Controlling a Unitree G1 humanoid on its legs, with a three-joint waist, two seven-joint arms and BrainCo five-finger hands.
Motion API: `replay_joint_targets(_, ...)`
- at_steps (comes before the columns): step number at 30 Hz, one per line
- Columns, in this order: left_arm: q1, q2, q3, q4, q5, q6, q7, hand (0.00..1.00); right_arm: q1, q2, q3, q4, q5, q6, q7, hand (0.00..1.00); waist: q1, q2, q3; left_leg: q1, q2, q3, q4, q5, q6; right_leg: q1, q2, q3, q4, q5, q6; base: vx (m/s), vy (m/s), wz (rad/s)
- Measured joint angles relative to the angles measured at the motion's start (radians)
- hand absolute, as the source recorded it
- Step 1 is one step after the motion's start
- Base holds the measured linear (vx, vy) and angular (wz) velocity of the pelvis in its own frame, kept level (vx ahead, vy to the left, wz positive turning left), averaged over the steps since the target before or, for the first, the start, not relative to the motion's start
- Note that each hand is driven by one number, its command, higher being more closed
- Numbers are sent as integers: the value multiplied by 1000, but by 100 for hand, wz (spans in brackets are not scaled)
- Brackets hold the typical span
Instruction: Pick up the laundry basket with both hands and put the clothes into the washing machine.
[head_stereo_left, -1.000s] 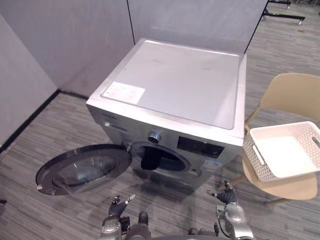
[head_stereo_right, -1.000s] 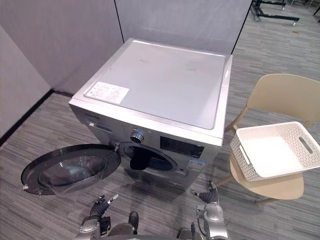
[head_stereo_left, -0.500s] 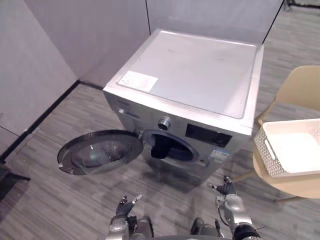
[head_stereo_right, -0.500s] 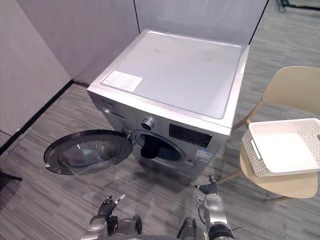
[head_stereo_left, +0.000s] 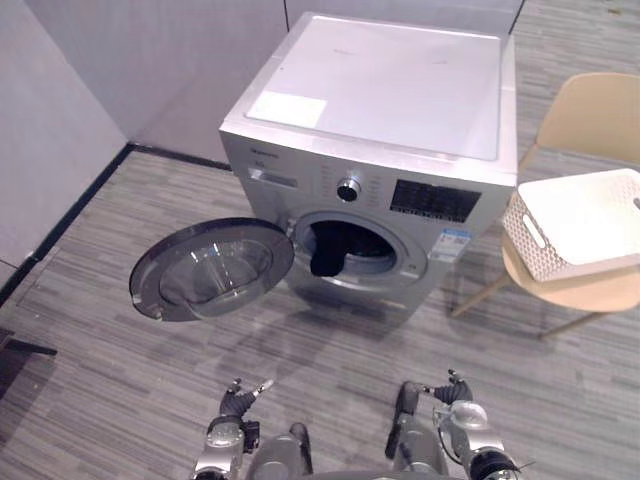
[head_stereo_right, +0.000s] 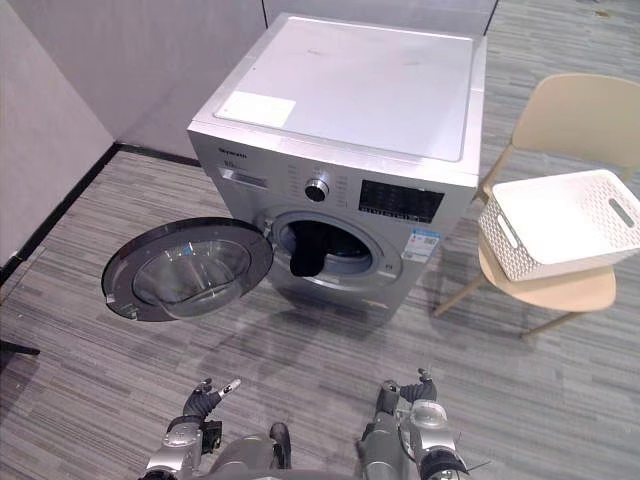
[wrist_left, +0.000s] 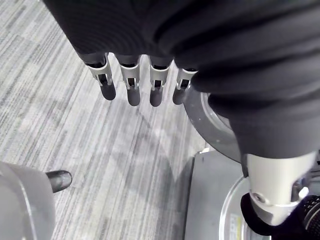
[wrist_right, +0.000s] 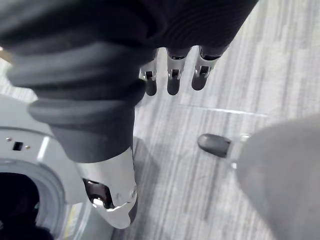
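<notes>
**Robot stands before an open washing machine, both hands free**

A silver front-loading washing machine (head_stereo_left: 385, 90) stands on a grey wood-look floor (head_stereo_left: 120, 330), its back close to a pale grey wall (head_stereo_left: 150, 60). Its round glass door (head_stereo_left: 212, 268) is swung wide open to the robot's left. In the mouth of the drum a dark garment (head_stereo_left: 328, 250) hangs over the lower lip, partly in and partly drooping out.

To the right of the machine is a beige chair (head_stereo_left: 600, 115). The white laundry basket (head_stereo_left: 530, 245), its sides pierced with small holes and a slot handle cut in the near end, sits on the chair's seat (tilted a little, the near end lower).

The robot's two hands are low at the near edge of the scene, well apart from the machine and from the basket. The left hand (head_stereo_left: 238, 400) hangs above the floor with its fingers (wrist_left: 131, 82) straight and spread side by side, holding nothing. The right hand (head_stereo_left: 452, 392) hangs the same way, its fingers (wrist_right: 172, 75) straight and loose, nothing in its grasp. Neither hand touches anything.
</notes>
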Motion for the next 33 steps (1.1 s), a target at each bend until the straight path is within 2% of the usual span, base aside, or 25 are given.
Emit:
replay_joint_targets(1, 22, -1, 8, -10, 0, 2, 2, 0, 31, 15, -2, 0, 0, 0, -1, 0, 2, -14, -4, 19, 0, 7, -10, 0, -11, 35, 13, -5, 92, -89, 2, -75, -69, -19)
replay_joint_targets(2, 53, 3, 23, -25, -1, 2, 12, 0, 54, 31, 2, 3, 0, 0, 0, 0, 10, -24, -10, 25, -6, 13, -16, -1, -17, 104, 42, -8, -5, -157, 21, -34, -99, -28)
replay_joint_targets(3, 58, 2, 25, -25, -3, 2, 19, 0, 56, 34, 2, 4, 2, 0, 0, 0, 15, -42, -20, 24, -9, 13, -15, 0, -22, 129, 51, -7, -70, -175, 56, -84, -104, -39)
replay_joint_targets(4, 55, -19, 31, -28, -3, 6, 21, 0, 55, 23, 0, 6, 2, -5, 0, 0, 24, -12, -26, 0, 14, -14, -32, 9, -37, 149, 91, -28, -159, -136, 58, -67, -62, -27)
replay_joint_targets(6, 45, -25, 28, -38, -3, 5, 21, 0, 55, 22, -3, 8, 7, -5, -1, 0, 20, -1, -32, -8, 22, -41, -67, 17, -50, 164, 123, -39, -226, -115, 56, -7, -52, 6)
replay_joint_targets(8, 17, -24, 9, -43, -3, 5, 23, 0, 71, 18, -14, 8, 29, -6, -14, 0, 18, -4, -32, -6, 25, -60, -96, 45, -68, 184, 140, -68, -258, -97, 42, 95, -80, 40)
replay_joint_targets(9, 5, -23, 0, -54, -3, 7, 24, 0, 79, 15, -32, 12, 44, -5, -14, 0, 16, -4, -32, 5, 30, -77, -106, 80, -65, 205, 142, -93, -258, -92, 34, 116, -72, 44)
replay_joint_targets(11, 4, -9, -33, -116, -3, 7, 33, 0, 80, 8, -52, 12, 50, -8, -19, 0, 0, -6, -34, 27, 27, -97, -129, 107, -72, 233, 140, -128, -264, -92, 26, 183, -66, 53)
replay_joint_targets(13, -12, 13, -52, -180, 0, 6, 45, 0, 71, -9, -55, 10, 56, -17, -21, 0, 0, -7, -35, 26, 21, -98, -130, 124, -76, 245, 137, -133, -279, -89, 22, 156, -24, 26)
replay_joint_targets(16, -46, 78, -60, -279, 26, 5, 68, 0, 54, -28, -55, 4, 58, -25, -22, 0, 1, -3, -38, 61, 17, -104, -164, 129, -78, 282, 144, -140, -314, -85, 22, 84, 5, 4)
replay_joint_targets(20, -105, 209, -48, -405, 174, 6, 116, 0, 44, -44, -71, 4, 56, -36, -23, 0, -1, -4, -46, 104, 4, -99, -247, 168, -64, 312, 152, -133, -389, -37, 25, 19, 25, -5)
replay_joint_targets(24, -194, 332, 46, -421, 280, 22, 175, 0, 44, -59, -69, -2, 51, -50, -19, 0, -3, -4, -47, 98, -11, -85, -259, 172, -59, 311, 153, -109, -447, 16, 38, -51, 73, -16)
replay_joint_targets(28, -302, 481, 115, -389, 317, 58, 241, 0, 49, -64, -46, -36, 38, -51, -13, 0, 2, -7, -48, 42, -24, -72, -260, 181, -45, 268, 155, -83, -505, 75, 40, -107, 52, -16)
replay_joint_targets(31, -401, 566, 129, -337, 346, 89, 262, 0, 42, -65, -7, -38, 36, -53, -11, 0, 4, -21, -44, -16, -25, -72, -257, 189, -33, 219, 157, -71, -532, 112, 39, -162, 26, -8)
replay_joint_targets(33, -503, 618, 124, -283, 374, 110, 266, 0, 46, -64, 40, -52, 34, -55, -11, 0, 6, -48, -32, -63, -21, -71, -250, 196, -32, 178, 159, -60, -545, 138, 35, -197, -1, -9)
